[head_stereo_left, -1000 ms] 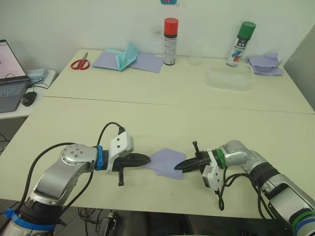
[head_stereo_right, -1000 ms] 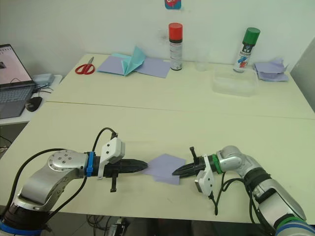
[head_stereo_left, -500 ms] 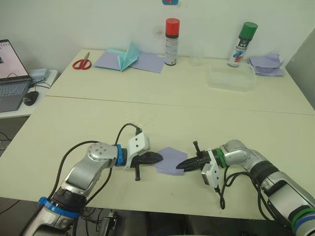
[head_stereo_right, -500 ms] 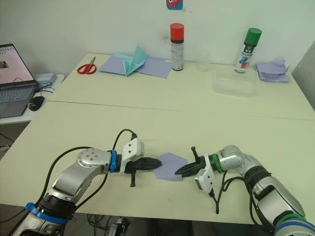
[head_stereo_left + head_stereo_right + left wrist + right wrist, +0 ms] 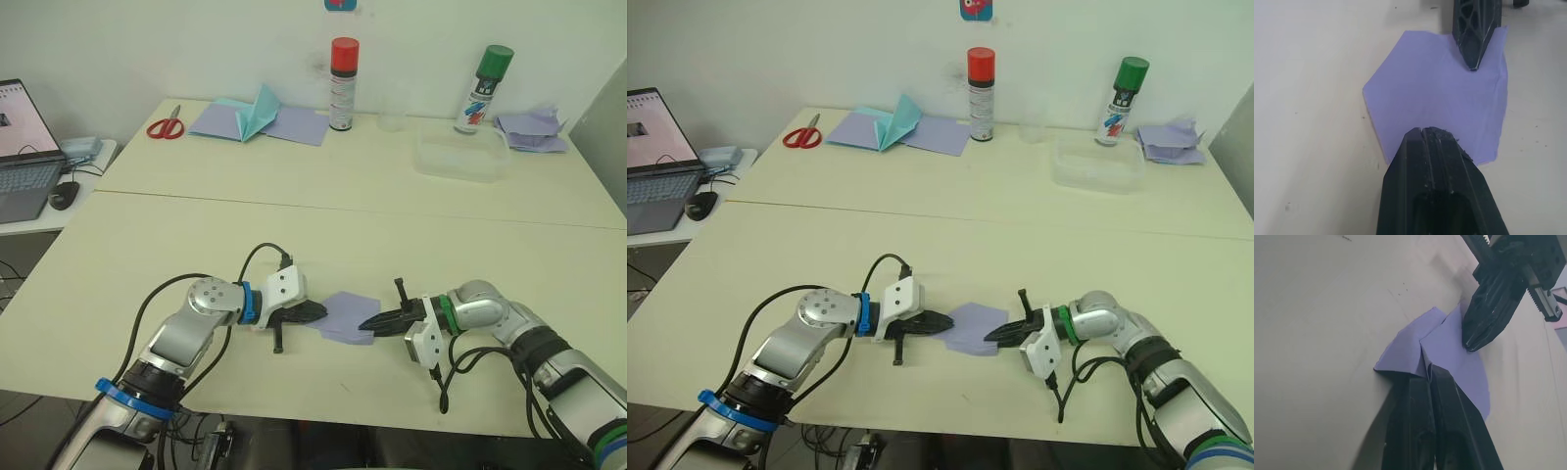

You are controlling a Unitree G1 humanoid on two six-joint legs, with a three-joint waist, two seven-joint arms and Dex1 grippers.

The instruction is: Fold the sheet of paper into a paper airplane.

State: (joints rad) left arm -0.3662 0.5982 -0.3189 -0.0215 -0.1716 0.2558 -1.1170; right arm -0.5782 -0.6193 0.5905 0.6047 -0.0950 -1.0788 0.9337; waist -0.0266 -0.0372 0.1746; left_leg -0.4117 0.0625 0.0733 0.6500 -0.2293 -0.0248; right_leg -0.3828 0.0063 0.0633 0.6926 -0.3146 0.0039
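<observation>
Near edge of the table point(image 5: 118, 264): sheet of paper point(image 5: 345, 315) lying flat, lavender, partly folded with a point toward the left, sandwiched between the two grippers. Left gripper point(image 5: 312, 312) pressed onto the paper's left tip, fingers closed tight together, nothing pinched between them as far as the left wrist view shows. Right gripper point(image 5: 373, 322) coming in from the right, fingers also closed, tip resting on the paper's right edge where a folded flap meets; looks like clamping it, not just pressing down. Tips near each other but apart, facing across the sheet.

Compared with a second ago: left gripper slid in toward the right, arm bent much more, tip now on the paper instead of just beside its left corner. Paper footprint looks shorter left to right, more bunched between the tips. Right gripper barely shifted, a touch rightward.

Farther back, across the table seam: clear plastic container point(image 5: 458, 155) on the right. Far edge, left to right: red scissors point(image 5: 163, 126), lavender sheets with a teal folded paper shape point(image 5: 254, 110) standing on them, red-capped spray can point(image 5: 342, 83), clear plastic cup point(image 5: 392, 106), green-capped spray can point(image 5: 482, 88), crumpled lavender paper pile point(image 5: 529, 129). Off to the far left, laptop point(image 5: 25, 147) and mouse point(image 5: 64, 195) on a side desk.
</observation>
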